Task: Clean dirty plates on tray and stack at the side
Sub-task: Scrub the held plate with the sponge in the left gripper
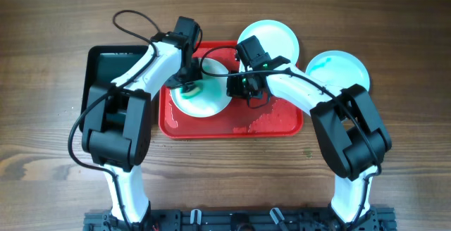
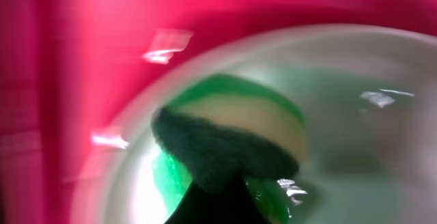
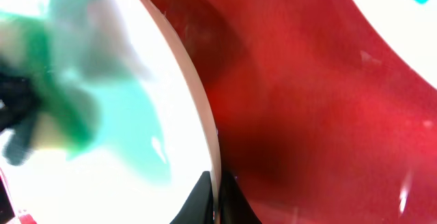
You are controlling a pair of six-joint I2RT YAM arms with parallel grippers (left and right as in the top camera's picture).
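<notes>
Both arms work the smeared plate (image 1: pixel 206 103) on the tray (image 1: pixel 276 123).
Overhead: it lies in the tray's left half, a second plate (image 1: pixel 273 35) at the tray's far right corner and a third plate (image 1: pixel 343 65) off the tray's right side. Left wrist: the left gripper (image 2: pixel 212 198) clamps a sponge (image 2: pixel 229 138). Right wrist: the right gripper (image 3: pixel 217 200) pinches the plate's rim.

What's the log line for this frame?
step: scrub | left gripper: sponge on plate in tray | right gripper: pinching plate rim | other plates: two at right, one smeared

Glossy wet red plastic tray (image 1: pixel 282 122) beside the right jaws, smooth shiny white plate (image 3: pixel 136 183) between them, sponge (image 2: pixel 225 135) at the left jaws rough dark fibre over foam, matt grained wood desk (image 1: pixel 42 20)
</notes>
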